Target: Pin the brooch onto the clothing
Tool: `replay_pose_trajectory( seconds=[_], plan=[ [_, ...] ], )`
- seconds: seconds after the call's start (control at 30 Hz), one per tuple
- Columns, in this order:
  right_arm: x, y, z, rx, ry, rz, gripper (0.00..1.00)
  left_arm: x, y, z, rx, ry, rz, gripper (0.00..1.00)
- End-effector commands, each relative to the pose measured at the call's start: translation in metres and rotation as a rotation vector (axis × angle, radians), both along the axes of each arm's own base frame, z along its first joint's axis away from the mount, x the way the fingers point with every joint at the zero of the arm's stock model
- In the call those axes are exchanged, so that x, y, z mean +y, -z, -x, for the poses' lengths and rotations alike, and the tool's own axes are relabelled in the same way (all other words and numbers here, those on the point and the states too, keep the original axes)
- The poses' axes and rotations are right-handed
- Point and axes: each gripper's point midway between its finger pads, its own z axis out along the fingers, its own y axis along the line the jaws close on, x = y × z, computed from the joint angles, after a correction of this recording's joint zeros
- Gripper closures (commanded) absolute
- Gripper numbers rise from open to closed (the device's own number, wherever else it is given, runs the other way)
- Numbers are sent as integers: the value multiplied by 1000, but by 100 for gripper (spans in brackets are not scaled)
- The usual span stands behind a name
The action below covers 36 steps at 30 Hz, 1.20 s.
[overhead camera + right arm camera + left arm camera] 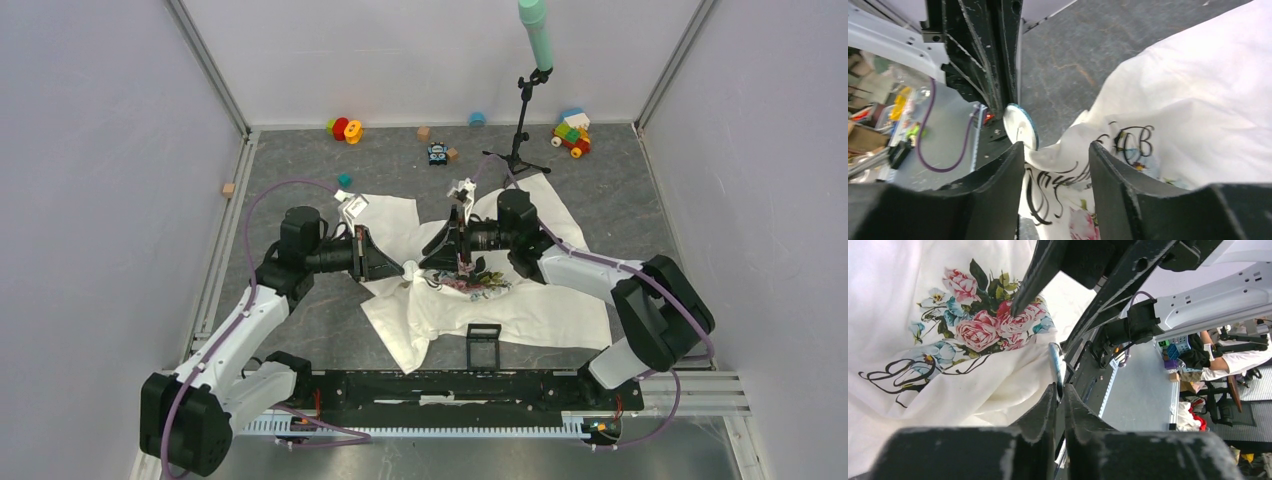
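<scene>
The white T-shirt (540, 310) lies crumpled on the grey mat, its rose print (980, 325) and black script (1128, 142) bunched up at the middle. My left gripper (408, 270) is shut on the brooch (1020, 125), a small round disc with a bluish rim, seen edge-on in the left wrist view (1054, 362). It holds the disc against a raised fold of the shirt. My right gripper (1055, 150) is open, its fingers (998, 190) astride that fold just beside the brooch. In the top view the right gripper (445, 262) faces the left one closely.
A black square frame holder (484, 345) stands on the shirt's near edge. A microphone stand (522, 120) is behind the shirt. Toys (345, 128), a block car (572, 135), a small black-and-blue toy (437, 152) and wooden cubes (229, 189) lie along the back.
</scene>
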Motion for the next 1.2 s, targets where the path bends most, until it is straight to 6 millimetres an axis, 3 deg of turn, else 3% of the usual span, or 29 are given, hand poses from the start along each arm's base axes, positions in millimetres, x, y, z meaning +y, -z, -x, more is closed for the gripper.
replay_pose_trajectory(
  seconds=[0.0, 0.13, 0.23, 0.33, 0.5, 0.67, 0.93, 1.03, 1.17],
  plan=[
    [-12, -10, -10, -114, 75, 37, 40, 3, -8, -7, -54, -11, -43, 73],
    [-26, -13, -20, -152, 151, 84, 28, 14, -1, -18, -59, -111, -113, 31],
    [-49, -14, -41, -168, 287, 154, 23, 32, 2, -35, -62, -274, -180, 13],
    [-79, -3, -72, -199, 491, 309, 20, 63, 12, -58, -32, -523, -271, 0],
    [-122, 16, -107, -213, 754, 484, 15, 116, 52, -77, 87, -844, -390, 0],
    [-153, 46, -136, -196, 911, 612, 13, 135, 85, -89, 182, -946, -367, 0],
    [-154, 90, -167, -156, 959, 666, 13, 148, 117, -107, 230, -1048, -363, 0],
    [-170, 103, -180, -122, 1017, 704, 13, 146, 123, -112, 233, -1041, -364, 0],
    [-188, 106, -187, -120, 1052, 721, 13, 149, 129, -117, 231, -1043, -392, 4]
  ],
)
